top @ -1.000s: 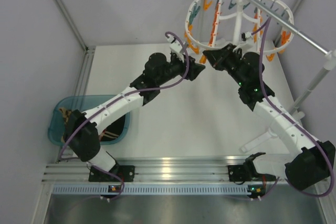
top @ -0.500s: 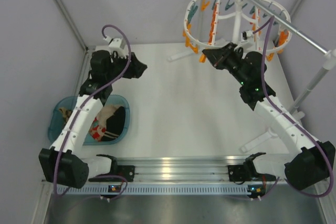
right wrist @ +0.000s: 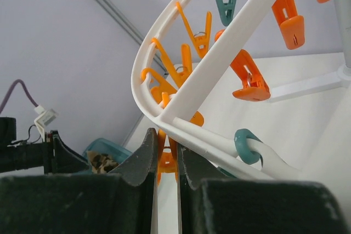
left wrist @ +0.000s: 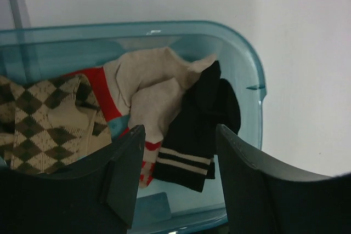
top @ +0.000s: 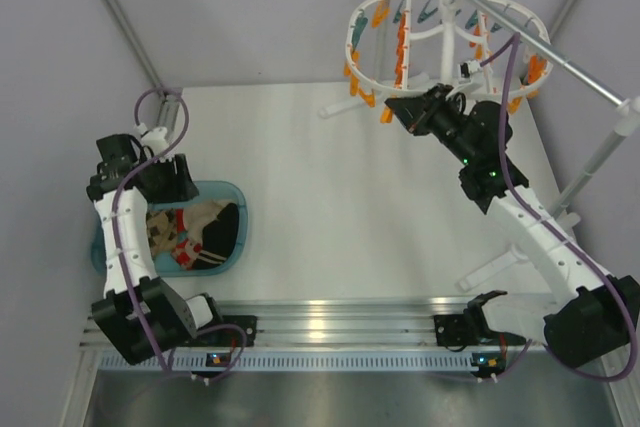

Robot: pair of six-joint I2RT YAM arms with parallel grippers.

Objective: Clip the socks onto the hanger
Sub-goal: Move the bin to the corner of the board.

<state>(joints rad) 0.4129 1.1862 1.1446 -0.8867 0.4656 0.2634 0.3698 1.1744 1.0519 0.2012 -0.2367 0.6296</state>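
The brown-and-tan argyle sock (left wrist: 38, 119) lies at the left of the teal bin (left wrist: 249, 64), beside a beige-and-red sock (left wrist: 145, 89) and a black striped sock (left wrist: 197, 130). My left gripper (left wrist: 178, 154) is open and empty, just above the bin's far end. In the top view it (top: 172, 185) sits at the bin's far edge, with the argyle sock (top: 157, 224) below it. The white oval hanger (top: 352, 32) hangs at the back right. My right gripper (top: 395, 109) is shut on an orange clip (right wrist: 166, 160) under the hanger's rim (right wrist: 219, 56).
A grey metal rod stand (top: 560, 47) carries the hanger, with its white feet (top: 500, 265) on the table at the right. The teal bin (top: 235, 197) sits at the near left. Several orange and teal clips (right wrist: 249, 80) dangle from the frame.
My left arm has swung from beside the hanger back left and down to the bin, gripper open. The right gripper has stayed on the clip, and the hanger has tilted slightly.
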